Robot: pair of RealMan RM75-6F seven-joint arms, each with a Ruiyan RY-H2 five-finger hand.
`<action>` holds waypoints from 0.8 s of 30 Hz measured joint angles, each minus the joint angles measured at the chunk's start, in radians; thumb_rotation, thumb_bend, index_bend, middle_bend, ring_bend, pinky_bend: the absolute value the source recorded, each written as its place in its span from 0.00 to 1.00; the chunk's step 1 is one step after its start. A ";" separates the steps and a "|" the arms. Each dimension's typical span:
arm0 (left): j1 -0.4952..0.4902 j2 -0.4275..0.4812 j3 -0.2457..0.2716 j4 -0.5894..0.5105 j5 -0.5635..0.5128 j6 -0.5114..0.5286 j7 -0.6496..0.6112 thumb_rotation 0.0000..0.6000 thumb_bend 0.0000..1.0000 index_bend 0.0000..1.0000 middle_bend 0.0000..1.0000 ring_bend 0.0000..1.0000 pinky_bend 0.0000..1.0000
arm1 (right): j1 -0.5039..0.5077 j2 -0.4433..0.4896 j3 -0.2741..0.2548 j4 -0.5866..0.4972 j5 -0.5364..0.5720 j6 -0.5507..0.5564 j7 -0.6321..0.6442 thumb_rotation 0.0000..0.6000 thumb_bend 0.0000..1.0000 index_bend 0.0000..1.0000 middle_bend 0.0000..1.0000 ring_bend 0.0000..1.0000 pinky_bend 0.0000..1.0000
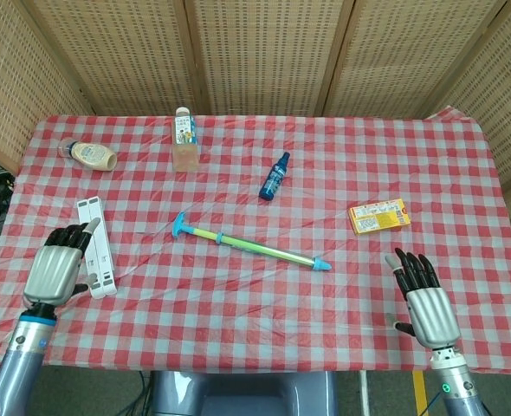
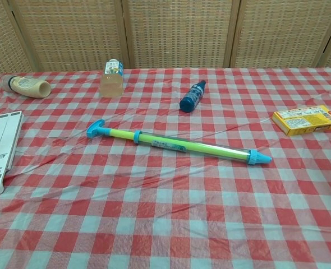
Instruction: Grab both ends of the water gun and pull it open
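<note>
The water gun (image 1: 251, 245) lies slanted at the middle of the checked table, a yellow-green tube with a blue T-handle at its left end and a blue nozzle at its right end. In the chest view the water gun (image 2: 177, 145) lies untouched. My left hand (image 1: 58, 269) hovers at the table's left front, beside the white stand and well left of the handle. It holds nothing and its fingers are apart. My right hand (image 1: 424, 299) is at the right front edge, fingers spread and empty, to the right of the nozzle and nearer the front edge. Neither hand is plain in the chest view.
A white folding stand (image 1: 95, 247) lies next to my left hand. A tan squeeze bottle (image 1: 91, 156) lies at the back left, with a small drink bottle (image 1: 184, 139) standing nearby. A blue spray bottle (image 1: 274, 176) lies behind the gun, and a yellow box (image 1: 379, 215) sits right.
</note>
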 measured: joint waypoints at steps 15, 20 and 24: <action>-0.345 -0.179 -0.162 0.145 -0.522 -0.214 0.261 1.00 0.31 0.40 0.92 0.83 0.72 | 0.016 0.006 0.028 0.025 0.057 -0.047 0.053 1.00 0.15 0.00 0.00 0.00 0.00; -0.474 -0.263 -0.179 0.249 -0.661 -0.258 0.343 1.00 0.31 0.39 0.92 0.83 0.72 | 0.020 0.006 0.037 0.035 0.073 -0.057 0.071 1.00 0.15 0.00 0.00 0.00 0.00; -0.537 -0.314 -0.177 0.321 -0.710 -0.281 0.363 1.00 0.31 0.40 0.92 0.83 0.72 | 0.023 0.003 0.041 0.047 0.084 -0.067 0.081 1.00 0.15 0.00 0.00 0.00 0.00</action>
